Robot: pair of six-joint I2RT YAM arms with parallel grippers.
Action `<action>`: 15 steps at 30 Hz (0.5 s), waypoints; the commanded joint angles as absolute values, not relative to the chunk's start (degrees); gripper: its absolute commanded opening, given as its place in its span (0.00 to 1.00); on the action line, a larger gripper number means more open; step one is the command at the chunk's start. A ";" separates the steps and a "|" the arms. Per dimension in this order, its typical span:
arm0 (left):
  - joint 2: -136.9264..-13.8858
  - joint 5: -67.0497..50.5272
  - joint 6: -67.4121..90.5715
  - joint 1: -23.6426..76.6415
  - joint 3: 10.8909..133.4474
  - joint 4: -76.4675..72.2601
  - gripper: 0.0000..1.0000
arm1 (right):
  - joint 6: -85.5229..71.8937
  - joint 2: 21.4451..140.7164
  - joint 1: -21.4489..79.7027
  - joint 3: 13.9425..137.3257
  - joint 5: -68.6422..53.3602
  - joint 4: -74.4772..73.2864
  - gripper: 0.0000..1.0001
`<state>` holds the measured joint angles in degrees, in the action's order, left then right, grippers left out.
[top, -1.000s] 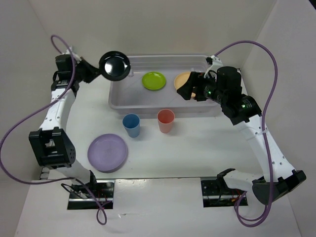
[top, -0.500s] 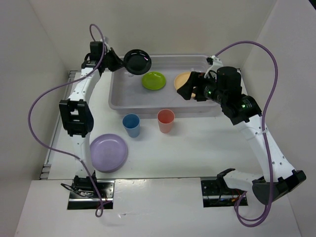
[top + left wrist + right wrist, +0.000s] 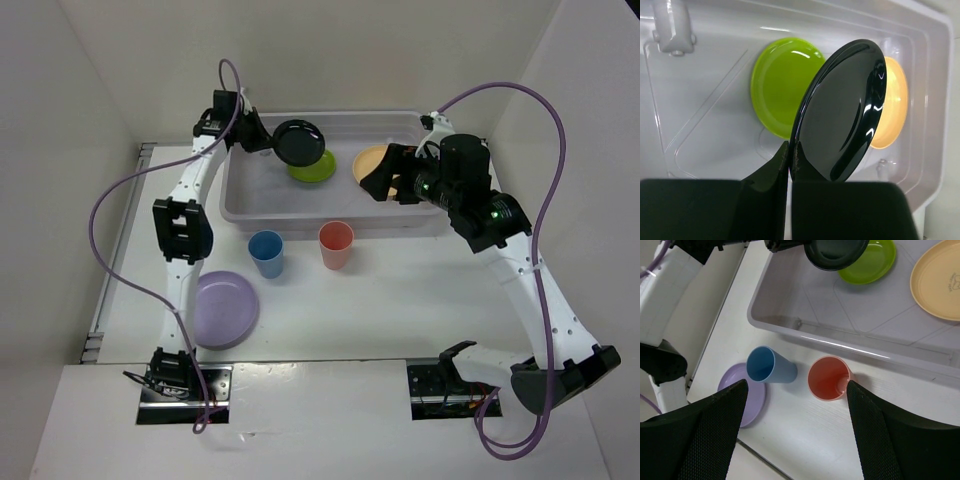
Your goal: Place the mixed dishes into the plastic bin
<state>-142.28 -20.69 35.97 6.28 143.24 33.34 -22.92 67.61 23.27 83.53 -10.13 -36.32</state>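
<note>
My left gripper (image 3: 268,140) is shut on the rim of the small black plate (image 3: 300,142) and holds it tilted above the plastic bin (image 3: 245,190), over the lime-green plate (image 3: 318,170). In the left wrist view the black plate (image 3: 842,112) stands on edge between my fingers, in front of the green plate (image 3: 777,80) and the yellow-orange plate (image 3: 892,107). The yellow-orange plate (image 3: 368,158) lies in the bin's right part. My right gripper (image 3: 382,176) is open and empty above the bin's right side. The blue cup (image 3: 266,252), coral-red cup (image 3: 336,244) and lavender plate (image 3: 224,308) stand on the table.
White walls close the table in on the left, back and right. Purple cables loop from both arms. The two arm bases sit at the near edge.
My left arm has swung right with the black plate, from outside the bin's left corner to over the green plate. My right arm has not moved.
</note>
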 commanded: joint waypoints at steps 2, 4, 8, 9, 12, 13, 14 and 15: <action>-147.30 -20.57 34.19 6.68 152.39 38.23 0.00 | -23.12 66.97 23.55 86.04 -9.67 -36.04 0.84; -147.91 -20.57 34.80 7.21 152.40 37.71 0.00 | -23.12 67.49 23.55 86.65 -9.67 -36.56 0.84; -149.23 -20.57 36.12 7.21 153.63 37.10 0.00 | -23.12 68.03 23.55 87.27 -10.20 -36.56 0.84; -150.46 -21.09 36.73 7.21 154.33 37.09 0.00 | -23.12 68.03 23.55 87.28 -10.20 -36.56 0.84; -152.92 -21.70 37.26 7.21 155.04 37.09 0.00 | -23.12 68.03 23.55 87.28 -10.20 -36.56 0.84; -153.54 -21.71 37.27 7.21 155.82 37.09 0.00 | -23.12 68.55 23.55 87.28 -10.20 -36.56 0.84; -154.15 -21.71 37.27 7.21 156.61 37.09 0.00 | -23.12 68.55 23.55 87.28 -10.20 -36.56 0.84; -155.20 -21.71 37.27 7.21 156.62 37.61 0.00 | -23.12 68.55 23.55 87.28 -10.20 -36.56 0.84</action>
<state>-152.64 -20.21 36.36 6.96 153.97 38.50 -22.94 68.12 23.27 84.86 -10.00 -36.84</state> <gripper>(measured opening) 0.018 0.843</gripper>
